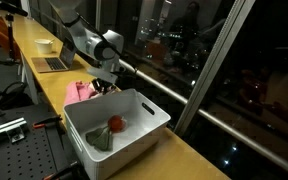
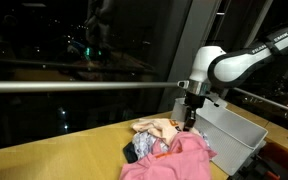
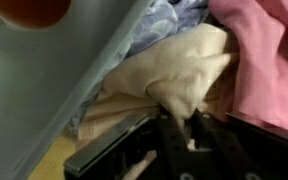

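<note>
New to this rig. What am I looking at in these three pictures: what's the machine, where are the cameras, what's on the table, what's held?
The machine is a single robot arm with a two-fingered gripper at its tip. Two pictures come from cameras standing outside the robot, looking at the same table from different places. The third comes from a camera on the wrist, looking along the fingers. On the table lie a pink cloth and a cream cloth, heaped with others. Beside them stands a white bin with a red thing and a green cloth inside. In the wrist view the fingers appear to pinch a fold of the cream cloth.
</note>
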Controlling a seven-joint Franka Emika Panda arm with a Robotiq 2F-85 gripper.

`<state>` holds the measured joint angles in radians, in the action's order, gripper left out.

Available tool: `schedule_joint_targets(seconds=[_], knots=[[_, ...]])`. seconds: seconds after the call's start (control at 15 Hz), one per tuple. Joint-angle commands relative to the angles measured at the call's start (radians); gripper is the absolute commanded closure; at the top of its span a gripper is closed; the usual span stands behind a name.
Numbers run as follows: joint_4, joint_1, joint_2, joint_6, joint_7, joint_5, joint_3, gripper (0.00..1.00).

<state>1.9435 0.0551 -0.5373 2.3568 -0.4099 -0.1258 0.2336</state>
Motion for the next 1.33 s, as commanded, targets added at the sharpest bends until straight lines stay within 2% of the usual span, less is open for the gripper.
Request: schedule_joint_targets(seconds=[0.0, 0.27, 0.6, 0.87, 1.07, 1.27], knots=[[0.105, -0.014, 0.179, -0.042, -0.044, 0.040, 0.012, 0.99], [0.109, 0.013, 0.352, -0.145, -0.062, 0.045, 0.014, 0.97], [0.079, 0.013, 0.565, -0.236, -0.060, 0.027, -0.044, 0.97], [0.098, -0.014, 0.734, -0.261, -0.048, 0.021, -0.143, 0.97], [0.109, -0.042, 0.836, -0.305, -0.102, 0.032, -0.240, 0.97], [0.148, -0.065, 0.870, -0.301, -0.159, 0.016, -0.327, 0.97]])
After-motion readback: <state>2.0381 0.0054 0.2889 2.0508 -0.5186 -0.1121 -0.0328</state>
